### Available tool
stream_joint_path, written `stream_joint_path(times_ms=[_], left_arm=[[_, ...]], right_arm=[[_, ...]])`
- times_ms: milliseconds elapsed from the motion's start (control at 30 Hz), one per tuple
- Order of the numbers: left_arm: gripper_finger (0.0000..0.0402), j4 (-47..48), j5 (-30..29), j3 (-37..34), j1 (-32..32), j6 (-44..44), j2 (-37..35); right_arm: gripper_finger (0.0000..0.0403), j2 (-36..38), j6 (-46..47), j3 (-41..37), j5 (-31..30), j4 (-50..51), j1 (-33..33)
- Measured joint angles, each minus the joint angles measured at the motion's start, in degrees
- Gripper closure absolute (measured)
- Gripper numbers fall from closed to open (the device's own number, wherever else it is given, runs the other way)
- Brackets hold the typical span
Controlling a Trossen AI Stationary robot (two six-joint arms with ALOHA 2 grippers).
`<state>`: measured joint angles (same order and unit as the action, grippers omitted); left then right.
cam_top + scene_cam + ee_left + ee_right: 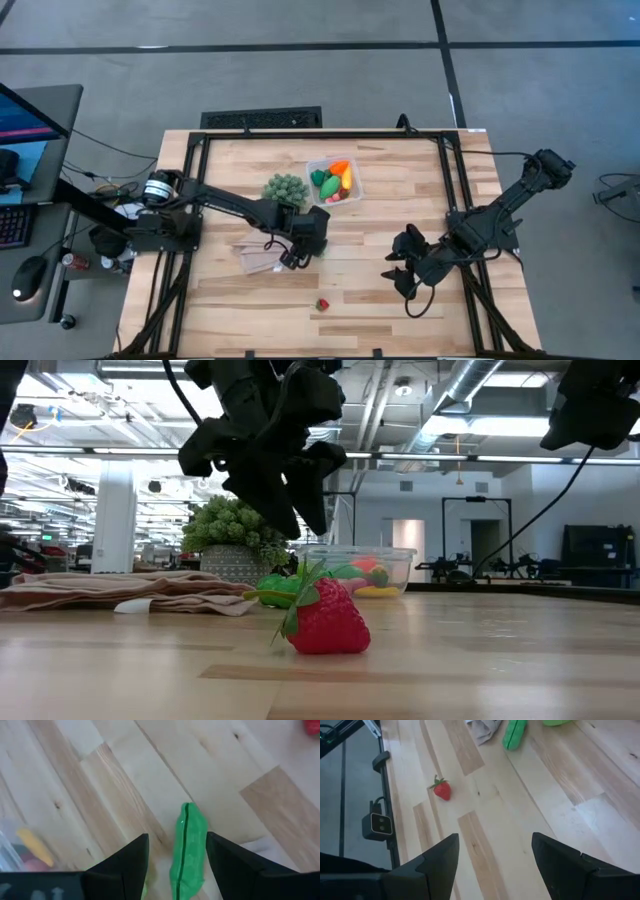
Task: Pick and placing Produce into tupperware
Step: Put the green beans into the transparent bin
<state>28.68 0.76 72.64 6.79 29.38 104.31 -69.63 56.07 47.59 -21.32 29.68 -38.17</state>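
A green pod (187,851) lies flat on the wooden table, also seen as the pod (272,596) in the low view. My left gripper (177,862) hangs open just above it, a finger on either side and clear of it; the left gripper (297,256) is at mid-table. A second green piece (555,722) lies close by. The clear tupperware (312,170) behind holds a carrot, a green piece and other toy produce. A red strawberry (322,304) lies near the front edge. My right gripper (398,272) waits open to the right, and the right gripper (495,865) holds nothing.
A potted green plant (285,188) stands left of the tupperware. A tan folded cloth (255,258) lies just left of my left gripper. Black frame rails (190,200) run along the table's left, right and far edges. Bare wood lies between the pod and the strawberry.
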Motion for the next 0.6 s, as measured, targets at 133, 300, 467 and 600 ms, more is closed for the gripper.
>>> stream_joint_path(times_ms=[133,300,467,600], left_arm=[[0.0212,-1.26,1.88,0.01,-0.81,-0.01,1.74],[0.0212,-1.39,3.24,-0.02,-0.58,-0.18,4.37],[0.0212,-2.04,3.12,-0.02,-0.75,-0.85,4.63],[0.0212,-1.99,3.47,-0.02,-1.57,-1.02,4.63]], right_arm=[[0.0159,0.00,-0.02,0.00,-0.02,0.03,0.00],[0.0159,0.00,0.01,0.00,-0.45,0.34,0.00],[0.0159,0.00,-0.02,0.00,-1.44,1.14,-0.07],[0.0159,0.00,-0.11,-0.02,-1.49,1.97,0.04]])
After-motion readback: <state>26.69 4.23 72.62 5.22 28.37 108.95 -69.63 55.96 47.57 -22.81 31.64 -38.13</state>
